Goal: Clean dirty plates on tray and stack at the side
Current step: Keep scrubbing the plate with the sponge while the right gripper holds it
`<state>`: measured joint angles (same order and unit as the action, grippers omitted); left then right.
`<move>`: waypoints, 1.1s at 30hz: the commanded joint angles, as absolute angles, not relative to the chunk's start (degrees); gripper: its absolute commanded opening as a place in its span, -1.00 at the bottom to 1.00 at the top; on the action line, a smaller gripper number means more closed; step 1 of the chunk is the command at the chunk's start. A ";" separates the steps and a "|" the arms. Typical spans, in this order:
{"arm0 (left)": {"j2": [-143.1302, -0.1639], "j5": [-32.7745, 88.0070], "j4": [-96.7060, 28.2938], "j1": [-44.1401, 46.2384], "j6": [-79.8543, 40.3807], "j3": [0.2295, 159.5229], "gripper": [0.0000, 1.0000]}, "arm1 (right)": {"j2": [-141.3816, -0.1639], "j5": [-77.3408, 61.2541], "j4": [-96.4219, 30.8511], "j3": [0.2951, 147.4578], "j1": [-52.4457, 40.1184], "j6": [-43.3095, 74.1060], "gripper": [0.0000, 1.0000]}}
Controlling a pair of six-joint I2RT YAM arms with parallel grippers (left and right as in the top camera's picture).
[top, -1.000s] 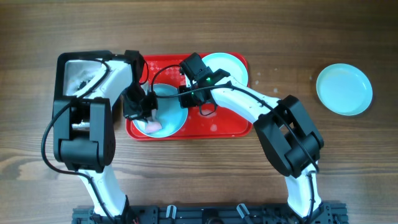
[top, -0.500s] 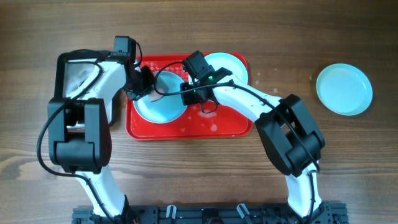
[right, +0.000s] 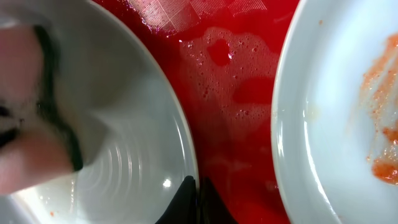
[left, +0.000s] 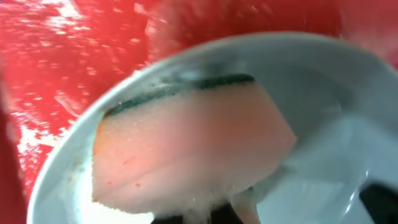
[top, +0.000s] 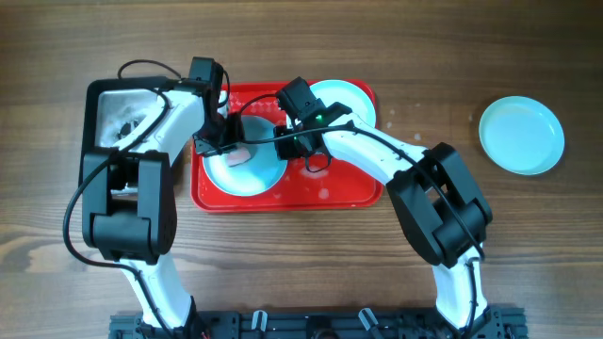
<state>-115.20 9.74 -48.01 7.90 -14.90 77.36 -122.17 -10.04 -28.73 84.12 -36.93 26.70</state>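
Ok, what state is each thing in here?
Tray: wet, sudsy.
Left plate: on tray, wet.
Back plate: on tray, orange residue, unwashed.
Side plate: on table, off tray, looks clean.
Sponge: held in left claw, pressed on left plate.
Right claw: shut on left plate's rim.

Sponge in left plate, right plate beside it on tray, third plate off right

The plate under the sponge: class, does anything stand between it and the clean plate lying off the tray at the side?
Only the sponge in the left hand rests on the plate; the right hand grips its rim. Beyond the tray, bare wood reaches the side plate.
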 commanded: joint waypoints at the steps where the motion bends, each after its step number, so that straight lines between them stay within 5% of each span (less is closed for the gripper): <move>1: -118.08 16.16 -51.53 8.80 -3.86 75.35 -0.92 | -123.44 -12.03 -28.40 84.90 -37.69 25.50 -0.91; 9: -118.08 16.78 -62.22 8.49 3.11 82.91 -0.92 | -123.44 -12.08 -28.45 84.90 -37.69 25.50 -0.91; 17: -118.10 36.84 -58.19 3.57 -18.74 88.25 -0.92 | -123.44 -12.25 -28.49 84.90 -37.69 25.47 -0.91; 33: -118.10 35.11 -53.32 -3.07 -33.74 80.79 -0.92 | -123.44 -12.25 -28.53 84.90 -37.69 25.41 -0.91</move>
<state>-117.56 36.10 -54.26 0.34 -30.81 83.29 -122.17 -11.16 -28.67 84.12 -37.26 26.48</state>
